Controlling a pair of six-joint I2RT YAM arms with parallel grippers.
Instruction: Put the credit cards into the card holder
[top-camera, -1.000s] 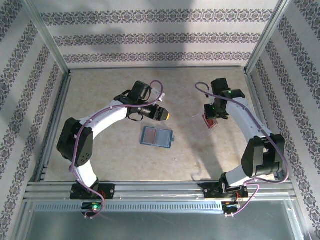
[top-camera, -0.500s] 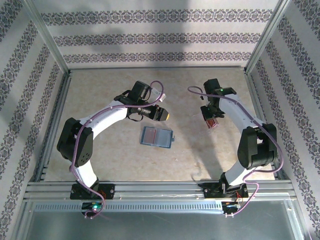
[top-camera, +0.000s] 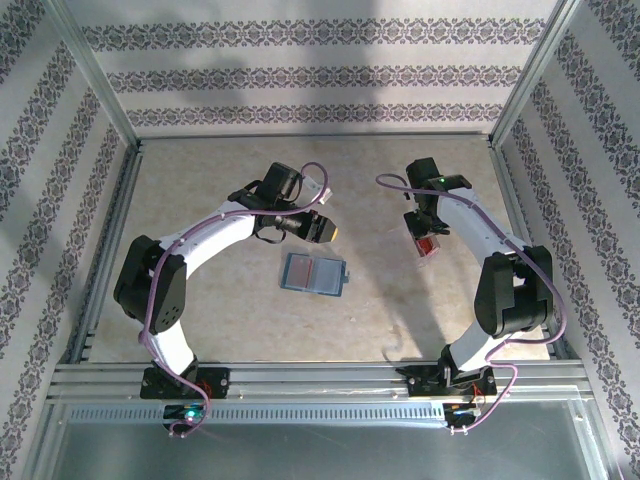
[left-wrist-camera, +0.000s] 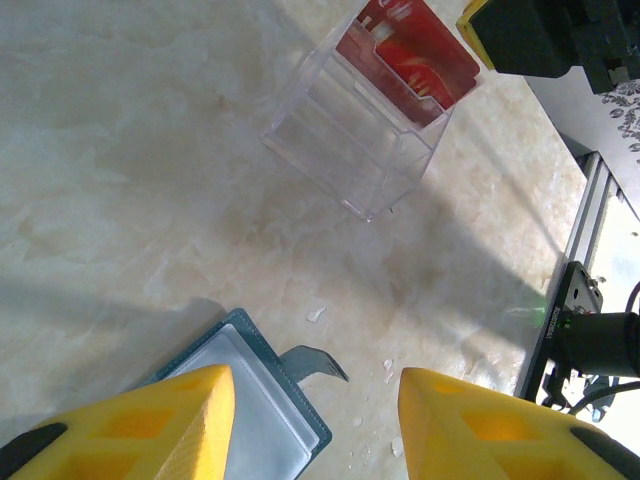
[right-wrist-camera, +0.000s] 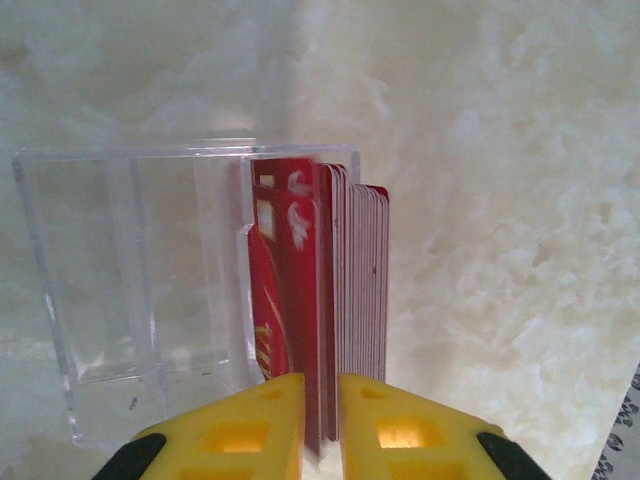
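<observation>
In clear stand (right-wrist-camera: 100, 290), red credit cards (right-wrist-camera: 295, 250)—right tool (right-wrist-camera: 321, 400) pinches one; left tool (left-wrist-camera: 315, 395) gapes.

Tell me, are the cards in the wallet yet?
Barely started. The card holder lies open, one half looking reddish, maybe a card inside. The right gripper pinches one red card from the stack in the clear stand. The left gripper hovers open nearby. That stack is left.

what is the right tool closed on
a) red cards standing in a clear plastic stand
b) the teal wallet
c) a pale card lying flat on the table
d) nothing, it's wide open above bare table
A: in the right wrist view the right tool has its yellow fingers pressed on either side of red cards that stand on edge in the clear stand.
</observation>
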